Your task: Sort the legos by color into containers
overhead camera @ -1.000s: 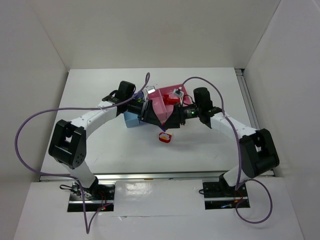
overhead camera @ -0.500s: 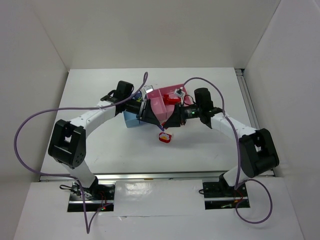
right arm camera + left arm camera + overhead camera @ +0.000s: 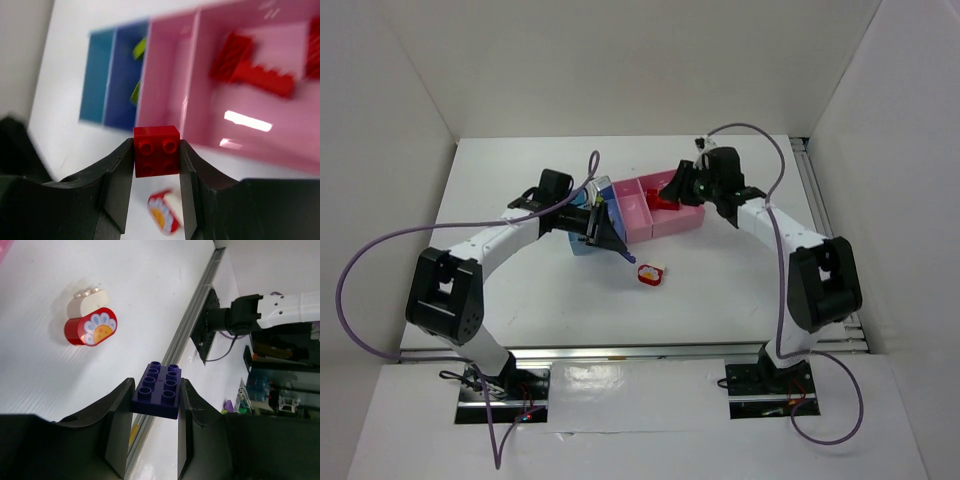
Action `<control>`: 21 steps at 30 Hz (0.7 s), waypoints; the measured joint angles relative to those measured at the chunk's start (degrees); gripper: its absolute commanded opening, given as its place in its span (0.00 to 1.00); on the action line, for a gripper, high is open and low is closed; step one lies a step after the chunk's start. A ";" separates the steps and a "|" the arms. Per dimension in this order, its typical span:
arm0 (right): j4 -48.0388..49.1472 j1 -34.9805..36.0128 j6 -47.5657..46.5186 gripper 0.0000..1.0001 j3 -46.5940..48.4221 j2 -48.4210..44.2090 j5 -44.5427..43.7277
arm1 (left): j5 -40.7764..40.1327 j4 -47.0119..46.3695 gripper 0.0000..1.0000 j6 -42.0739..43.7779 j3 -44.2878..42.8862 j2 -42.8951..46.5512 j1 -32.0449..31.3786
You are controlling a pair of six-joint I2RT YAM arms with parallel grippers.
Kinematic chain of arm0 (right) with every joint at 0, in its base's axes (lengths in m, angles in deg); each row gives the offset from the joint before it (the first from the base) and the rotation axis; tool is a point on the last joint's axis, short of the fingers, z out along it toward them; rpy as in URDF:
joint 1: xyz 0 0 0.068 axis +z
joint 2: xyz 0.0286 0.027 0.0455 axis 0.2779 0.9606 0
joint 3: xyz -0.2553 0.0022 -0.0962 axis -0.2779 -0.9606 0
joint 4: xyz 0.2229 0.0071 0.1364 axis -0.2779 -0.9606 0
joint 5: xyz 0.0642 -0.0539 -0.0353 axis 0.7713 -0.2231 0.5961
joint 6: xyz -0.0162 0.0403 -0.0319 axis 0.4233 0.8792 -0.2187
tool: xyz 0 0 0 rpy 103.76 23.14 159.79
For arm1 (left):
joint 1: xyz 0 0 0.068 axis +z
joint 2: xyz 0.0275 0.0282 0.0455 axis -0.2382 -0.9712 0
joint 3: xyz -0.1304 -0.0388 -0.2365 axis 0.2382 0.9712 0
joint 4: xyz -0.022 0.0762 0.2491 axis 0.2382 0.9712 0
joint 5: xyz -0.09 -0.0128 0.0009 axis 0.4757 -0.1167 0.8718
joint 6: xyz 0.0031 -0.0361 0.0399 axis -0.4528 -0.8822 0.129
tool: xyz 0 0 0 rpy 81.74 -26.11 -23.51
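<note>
My left gripper (image 3: 621, 254) is shut on a dark purple brick (image 3: 159, 390) and holds it above the table, just in front of the trays. My right gripper (image 3: 671, 189) is shut on a small red brick (image 3: 156, 150) near the large pink tray (image 3: 260, 135), which holds several red bricks (image 3: 250, 67). The joined trays run light blue (image 3: 97, 75), darker blue (image 3: 124, 80), pink (image 3: 165, 80). Two yellow-green bricks (image 3: 136, 90) lie in the darker blue tray. A red-and-white brick (image 3: 651, 273) lies on the table, also in the left wrist view (image 3: 90, 322).
The tray row (image 3: 640, 210) sits mid-table between both arms. White walls enclose the table on three sides. A metal rail (image 3: 190, 325) runs along the table's near edge. Purple cables loop over both arms.
My right gripper has pulled back and to the right from the middle to the large pink tray. My left gripper has shifted left. The red-and-white brick has not moved.
</note>
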 measured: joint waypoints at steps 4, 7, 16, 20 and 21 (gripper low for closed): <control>-1.68 0.52 0.09 0.18 9.55 7.45 -10.47 | -4.22 1.81 0.00 0.00 0.00 1.70 -0.02; -3.82 0.52 -0.20 0.25 14.51 13.33 -15.13 | -7.80 2.84 0.00 -0.11 -0.02 2.84 0.02; -8.76 0.92 -2.45 0.75 18.69 20.44 -21.46 | -14.62 3.74 0.00 -0.98 -0.20 4.48 0.28; -8.96 1.09 -2.97 0.76 18.78 19.34 -23.56 | -16.06 4.00 0.00 -2.01 -0.59 4.52 0.28; -8.90 1.11 -2.97 0.76 17.90 18.01 -24.41 | -16.37 4.13 0.00 -2.27 -1.16 4.50 0.28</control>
